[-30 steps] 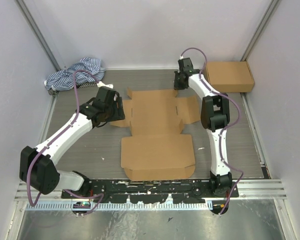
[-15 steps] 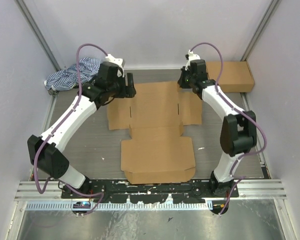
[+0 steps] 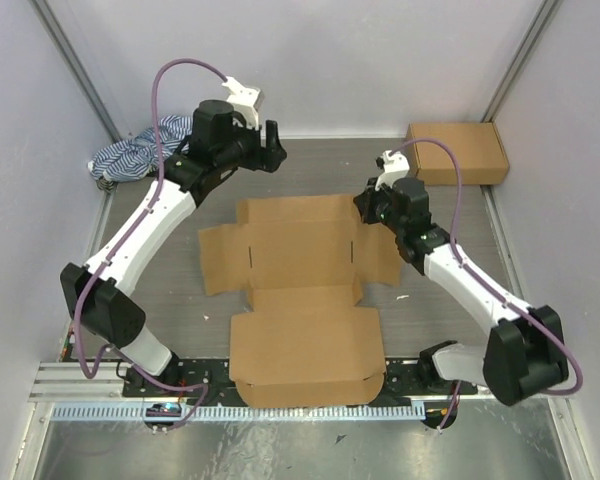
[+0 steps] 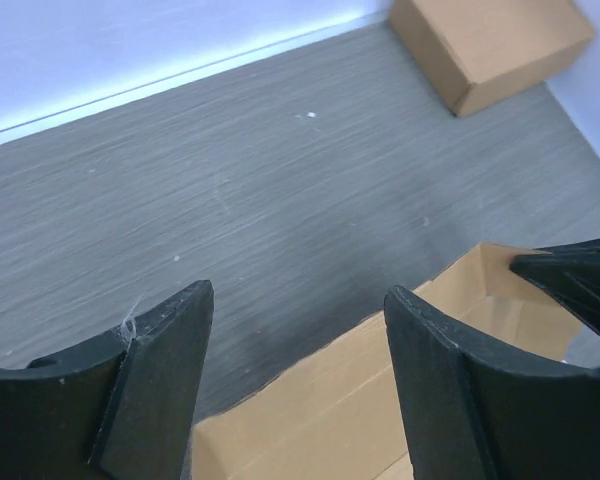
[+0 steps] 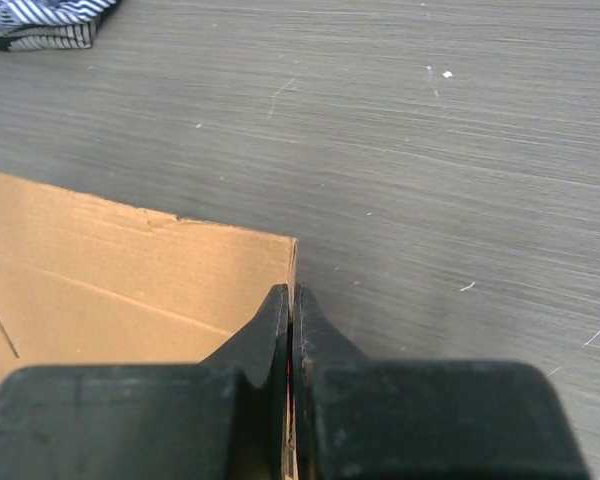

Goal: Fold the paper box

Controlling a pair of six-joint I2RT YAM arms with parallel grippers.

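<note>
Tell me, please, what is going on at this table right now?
Two robot arms are working on a brown paper box that lies mostly unfolded on the table. The right tool is pinched shut on an edge at the box's far right corner. The left tool is open above the box's far edge and holds nothing. A second cardboard box sits in the far right corner, and a striped cloth at the far left.
</note>
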